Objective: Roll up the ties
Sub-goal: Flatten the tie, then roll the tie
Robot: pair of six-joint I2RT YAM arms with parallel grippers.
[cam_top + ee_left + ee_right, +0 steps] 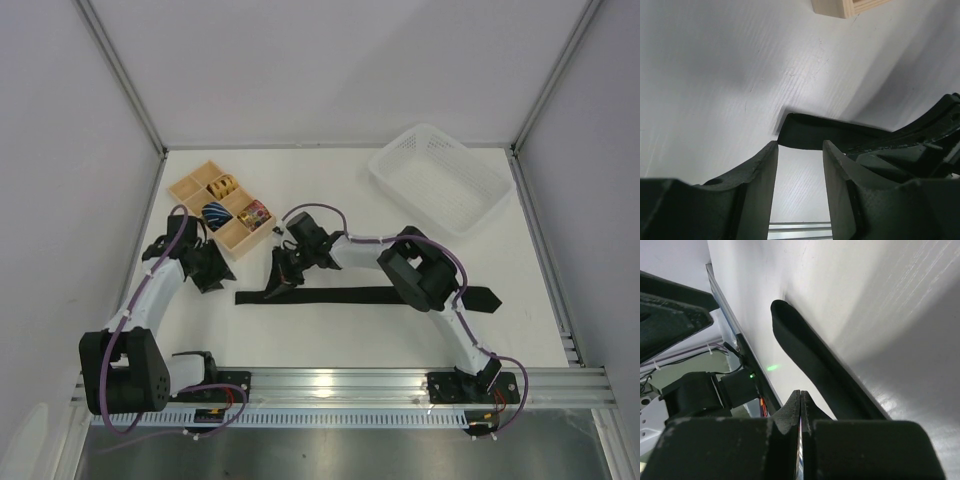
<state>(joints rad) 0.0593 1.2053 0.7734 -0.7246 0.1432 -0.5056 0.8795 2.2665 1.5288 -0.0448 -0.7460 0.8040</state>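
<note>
A plain black fabric necktie [350, 295] is seen laid out flat and unrolled on the white table top [330, 190], stretched from left to right across its near half. The narrow end [240, 298] is placed at the left and the pointed wider end [482, 299] at the right, past the bend of the right arm.

The right gripper [282, 283] is reached across to the left and is set down on the strip close to the narrow end. In the right wrist view its fingers [790, 412] are shown pressed flat together, with the tie [805, 355] lying on the table just beside them; whether any fabric is pinched cannot be told.

The left gripper [212, 277] is held just left of the narrow end, between the tie and a light wooden compartment tray [192, 188]. In the left wrist view its fingers [765, 165] are seen standing apart, bare table being visible through the gap. The rounded narrow end [810, 132] is found just beyond the fingertips, not between them, and the right gripper [920, 142] is seen resting on the tie at the right edge.

Three rolled coils are kept in the tray, each in its own compartment: a yellow patterned coil [222, 185], a blue striped coil [216, 214] and a multi-coloured coil [255, 213]. A white plastic mesh basket [440, 178] is placed at the far right, well apart from the tie
</note>
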